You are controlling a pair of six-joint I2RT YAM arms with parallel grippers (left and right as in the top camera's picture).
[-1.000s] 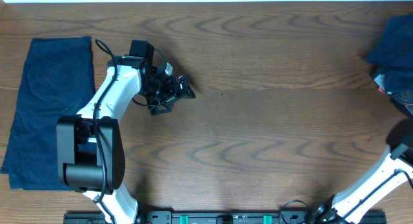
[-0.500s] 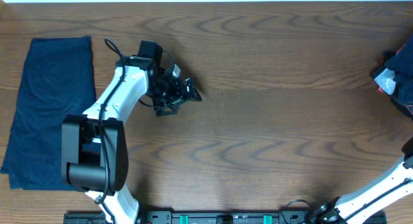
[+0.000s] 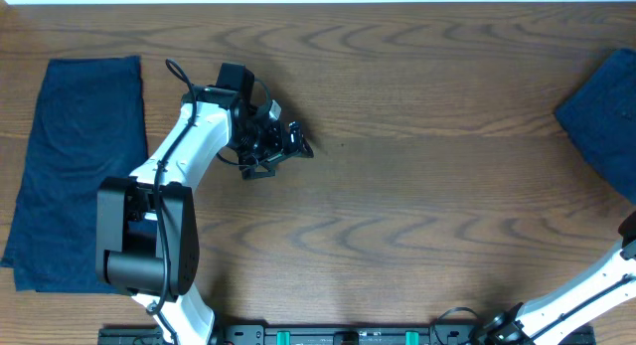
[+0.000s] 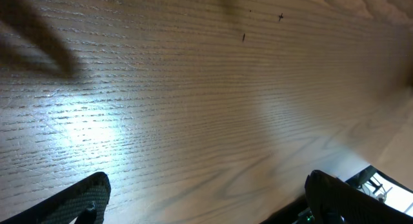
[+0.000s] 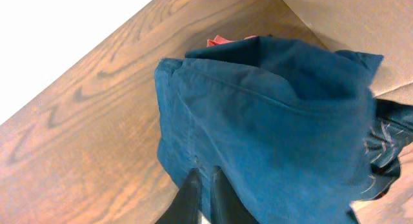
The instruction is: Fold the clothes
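Clothes seen from overhead: one flat garment [image 3: 79,166] lies at 9 o'clock on the desk [image 3: 417,216], and a second garment [image 3: 601,121] is at 3 o'clock, running off the edge. My left gripper [image 3: 293,146] is over bare wood between them, nearer the flat one.

Left wrist view: only wood grain, my fingertips [image 4: 90,195] spread wide, holding nothing.

Right wrist view: my right gripper [image 5: 203,185] is pressed together, pinching a fold of the second garment. Something red [image 5: 222,40] peeks out at 12 o'clock.
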